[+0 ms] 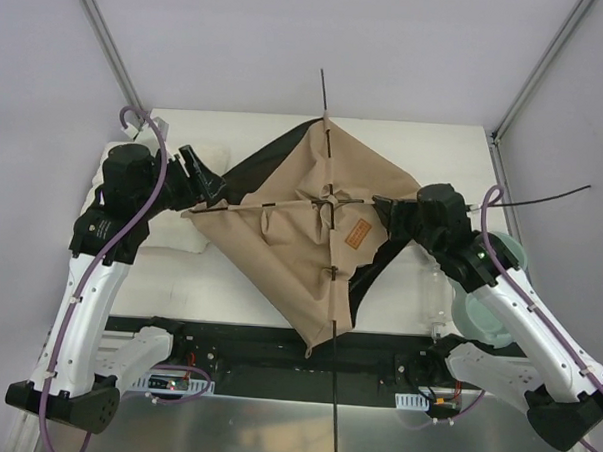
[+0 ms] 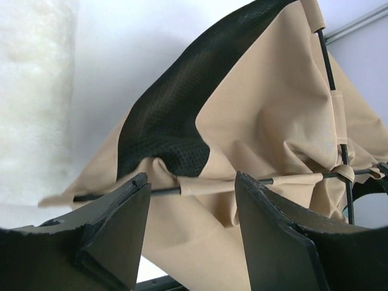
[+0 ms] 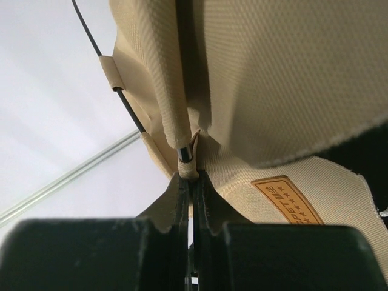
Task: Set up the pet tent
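Observation:
The pet tent (image 1: 301, 236) lies half raised in the middle of the table, tan fabric with black lining, and two thin black poles cross at its top (image 1: 328, 199). My left gripper (image 1: 211, 189) is at the tent's left corner. It is open, and the sleeved pole (image 2: 206, 185) runs across just beyond its fingertips (image 2: 140, 182). My right gripper (image 1: 384, 206) is shut on a tan sleeve loop (image 3: 189, 171) where a pole end enters, beside the brown label patch (image 3: 285, 200).
A cream fluffy pillow (image 1: 171, 235) lies under my left arm, and shows in the left wrist view as the pillow (image 2: 36, 91). A pale green bowl (image 1: 499, 295) sits at the right edge. One pole end (image 1: 553, 193) sticks out to the right, another (image 1: 334, 408) crosses the near edge.

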`<action>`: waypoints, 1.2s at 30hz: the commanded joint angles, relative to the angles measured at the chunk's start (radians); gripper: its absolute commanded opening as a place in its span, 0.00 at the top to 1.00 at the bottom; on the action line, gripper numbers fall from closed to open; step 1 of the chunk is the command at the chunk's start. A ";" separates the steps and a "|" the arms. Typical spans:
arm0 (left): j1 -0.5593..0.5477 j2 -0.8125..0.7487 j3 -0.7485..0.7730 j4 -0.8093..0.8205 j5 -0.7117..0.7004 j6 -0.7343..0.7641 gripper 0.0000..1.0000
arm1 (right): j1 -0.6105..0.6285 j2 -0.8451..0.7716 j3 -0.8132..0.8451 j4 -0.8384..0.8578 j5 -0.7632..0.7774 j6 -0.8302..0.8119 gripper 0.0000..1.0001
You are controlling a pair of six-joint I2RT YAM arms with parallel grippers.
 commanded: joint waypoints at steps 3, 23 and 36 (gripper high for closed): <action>-0.007 0.016 -0.020 0.039 0.008 -0.037 0.41 | -0.026 -0.012 -0.077 0.109 0.204 0.124 1.00; -0.007 0.034 -0.067 0.037 -0.141 -0.023 0.39 | -0.062 0.344 -0.079 0.450 -0.029 0.054 0.89; -0.005 0.112 -0.033 0.039 -0.144 -0.009 0.39 | -0.187 0.183 -0.036 0.214 -0.248 -0.338 0.28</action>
